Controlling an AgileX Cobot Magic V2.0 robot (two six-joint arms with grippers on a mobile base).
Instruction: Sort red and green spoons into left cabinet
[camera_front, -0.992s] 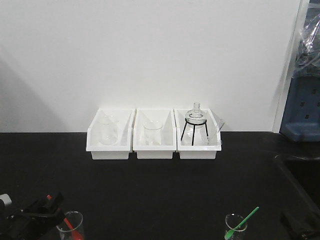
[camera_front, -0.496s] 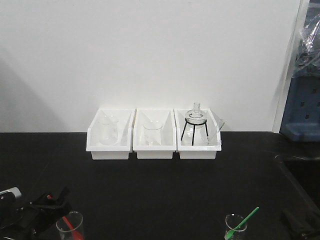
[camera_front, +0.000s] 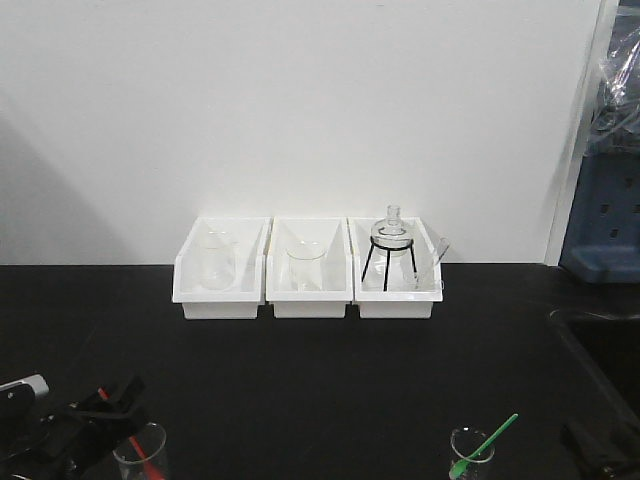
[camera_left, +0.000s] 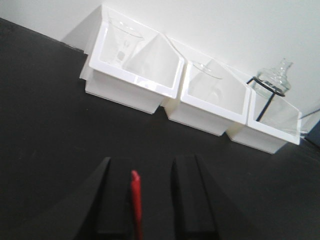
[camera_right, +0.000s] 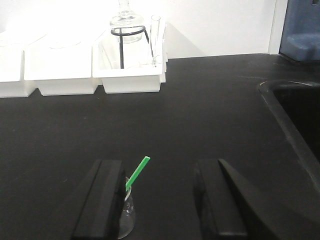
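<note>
The red spoon (camera_left: 135, 200) stands in a clear beaker (camera_front: 140, 455) at the table's front left; only its handle shows in the left wrist view. My left gripper (camera_left: 150, 195) is open around that handle, which sits close to the left finger (camera_left: 112, 200) without being pinched. The green spoon (camera_right: 137, 172) leans in a small glass beaker (camera_right: 125, 212) at the front right. My right gripper (camera_right: 160, 200) is open, its fingers well to the right of that beaker. In the front view the green spoon (camera_front: 485, 445) lies left of the right gripper (camera_front: 595, 445). The left cabinet is the left one of the white bins at the back.
Three white bins (camera_front: 310, 285) with glassware stand in a row against the back wall; the right one holds a flask on a black tripod (camera_front: 390, 250). A recessed black basin (camera_right: 292, 125) opens at the table's right. A blue-grey unit (camera_front: 605, 220) stands at the far right.
My left gripper has edged a little to the right and settled over the beaker with the red spoon. The right gripper and green spoon have not moved.
</note>
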